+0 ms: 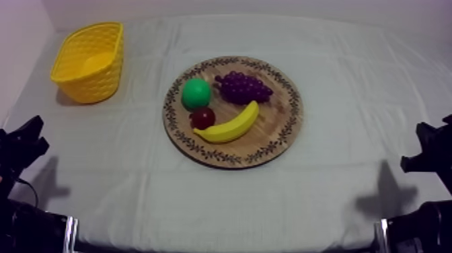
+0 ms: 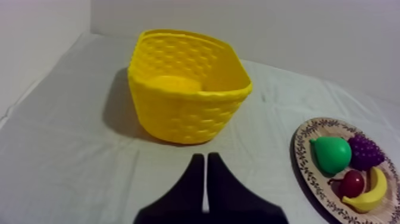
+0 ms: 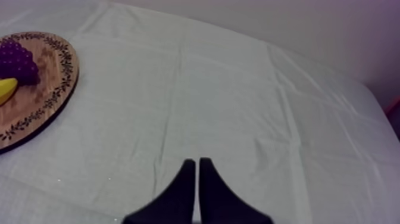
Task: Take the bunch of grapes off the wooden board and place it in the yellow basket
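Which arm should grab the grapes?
Probably left: the yellow basket is at that side, the bunch of grapes on the central wooden board. The left gripper and right gripper are both shut.

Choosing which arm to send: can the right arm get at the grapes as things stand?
Probably yes. The bunch of grapes lies uncovered on the wooden board's right side, with bare cloth between it and the right gripper.

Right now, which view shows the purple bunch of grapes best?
The top view: the whole purple bunch of grapes sits unobstructed on the round wooden board. Left wrist view: farther off, beside the green pear. Right wrist view: part of it, by the yellow banana.
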Robot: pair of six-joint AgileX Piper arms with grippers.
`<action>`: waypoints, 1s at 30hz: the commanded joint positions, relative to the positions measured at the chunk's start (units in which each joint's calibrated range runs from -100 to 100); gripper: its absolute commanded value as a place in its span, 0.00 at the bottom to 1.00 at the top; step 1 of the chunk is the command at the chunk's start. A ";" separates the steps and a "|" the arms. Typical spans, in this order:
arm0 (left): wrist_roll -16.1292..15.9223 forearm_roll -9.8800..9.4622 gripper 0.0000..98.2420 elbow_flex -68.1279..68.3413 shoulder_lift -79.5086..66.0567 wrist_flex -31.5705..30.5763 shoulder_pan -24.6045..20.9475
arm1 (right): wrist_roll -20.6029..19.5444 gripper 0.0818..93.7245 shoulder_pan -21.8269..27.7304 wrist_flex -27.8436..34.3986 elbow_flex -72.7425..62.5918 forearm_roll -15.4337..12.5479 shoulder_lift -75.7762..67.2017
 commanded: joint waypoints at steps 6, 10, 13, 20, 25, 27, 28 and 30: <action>0.01 0.02 0.00 0.02 0.00 -0.03 0.01 | 0.00 0.00 0.02 0.02 0.04 0.00 -0.02; 0.01 0.02 0.00 0.02 0.00 -0.03 0.01 | 0.00 0.00 0.02 0.02 0.04 0.00 -0.02; 0.01 0.02 0.00 0.02 0.00 -0.03 0.01 | 0.00 0.00 0.02 0.02 0.04 0.00 -0.02; 0.01 0.02 0.01 0.02 0.00 -0.03 0.01 | 0.00 0.00 0.02 0.02 0.04 0.00 -0.02; -0.40 -0.16 0.03 0.02 0.00 -0.08 -0.05 | 0.02 0.00 0.02 0.02 0.04 0.00 -0.02; -0.91 -0.49 0.02 0.02 0.00 -0.68 -0.12 | 0.03 0.00 0.02 0.02 0.04 0.00 -0.02; -0.69 -0.83 0.01 0.02 0.00 -1.14 -0.21 | 0.03 0.00 0.02 0.02 0.04 0.00 -0.02; -1.22 -1.14 0.01 0.02 0.00 -2.02 -0.26 | 0.01 0.00 0.02 0.02 0.04 0.00 -0.02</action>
